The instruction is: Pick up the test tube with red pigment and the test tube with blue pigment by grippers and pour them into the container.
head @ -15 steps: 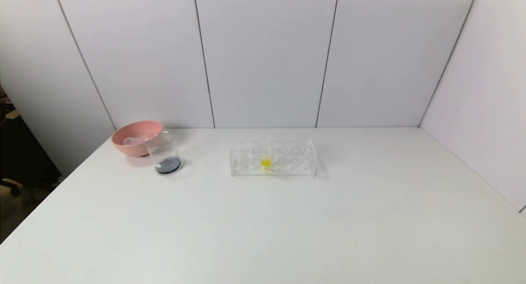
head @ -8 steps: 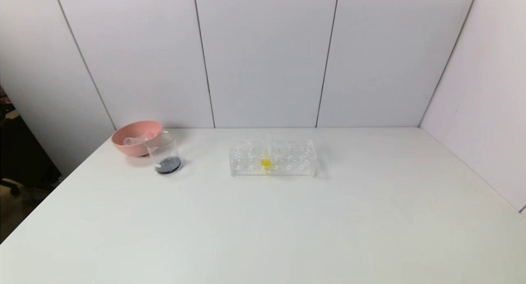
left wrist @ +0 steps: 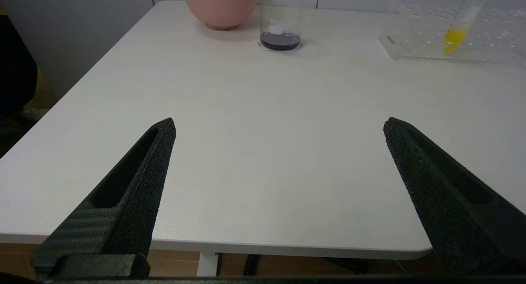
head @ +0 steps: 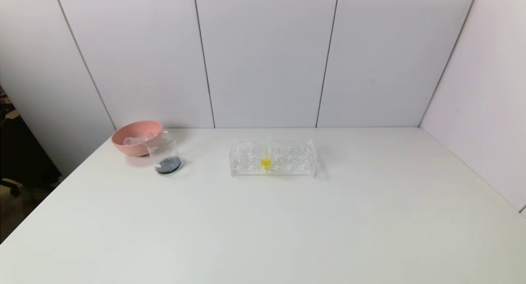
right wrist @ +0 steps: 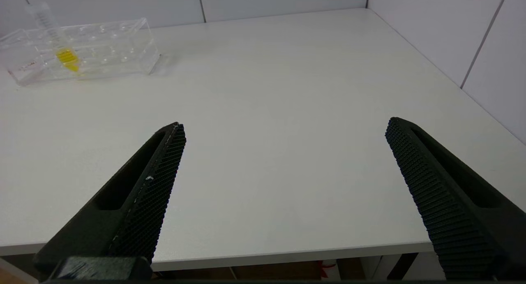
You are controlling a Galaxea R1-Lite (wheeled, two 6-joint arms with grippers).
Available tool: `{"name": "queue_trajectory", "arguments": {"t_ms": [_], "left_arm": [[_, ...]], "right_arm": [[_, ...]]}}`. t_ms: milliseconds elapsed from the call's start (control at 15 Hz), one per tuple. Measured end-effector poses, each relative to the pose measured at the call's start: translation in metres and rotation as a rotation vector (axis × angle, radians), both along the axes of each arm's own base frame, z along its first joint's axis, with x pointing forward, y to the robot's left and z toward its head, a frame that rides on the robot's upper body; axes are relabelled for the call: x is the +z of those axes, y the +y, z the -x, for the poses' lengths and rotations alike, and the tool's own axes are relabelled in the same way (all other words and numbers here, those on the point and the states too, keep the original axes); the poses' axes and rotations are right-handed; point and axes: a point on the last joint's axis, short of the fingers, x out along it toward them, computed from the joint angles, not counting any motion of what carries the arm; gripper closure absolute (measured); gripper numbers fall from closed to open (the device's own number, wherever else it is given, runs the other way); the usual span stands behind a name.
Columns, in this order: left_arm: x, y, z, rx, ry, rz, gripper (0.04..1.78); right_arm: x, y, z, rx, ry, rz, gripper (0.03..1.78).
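The clear beaker [head: 164, 154] stands at the table's far left with dark liquid at its bottom; it also shows in the left wrist view [left wrist: 280, 21]. No tube with red or blue liquid is in view. Clear empty tubes [head: 135, 139] lie in the pink bowl [head: 133, 146]. My left gripper [left wrist: 279, 125] is open and empty over the table's near edge. My right gripper [right wrist: 285, 128] is open and empty over the near edge too. Neither gripper shows in the head view.
A clear tube rack [head: 273, 160] stands at the table's middle back and holds one tube with yellow liquid [head: 266, 160]; it shows in both wrist views [left wrist: 452, 33] [right wrist: 57, 41]. White walls close the back and right.
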Motion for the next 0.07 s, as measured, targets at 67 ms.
{"name": "queue_trajectory", "arguments": {"t_ms": [67], "left_arm": [[-0.0003, 0.0001, -0.0001, 0.003, 0.0, 0.003, 0.06]], "right_arm": [[0.0, 0.0, 0.0, 0.0, 0.0, 0.0, 0.04]]}}
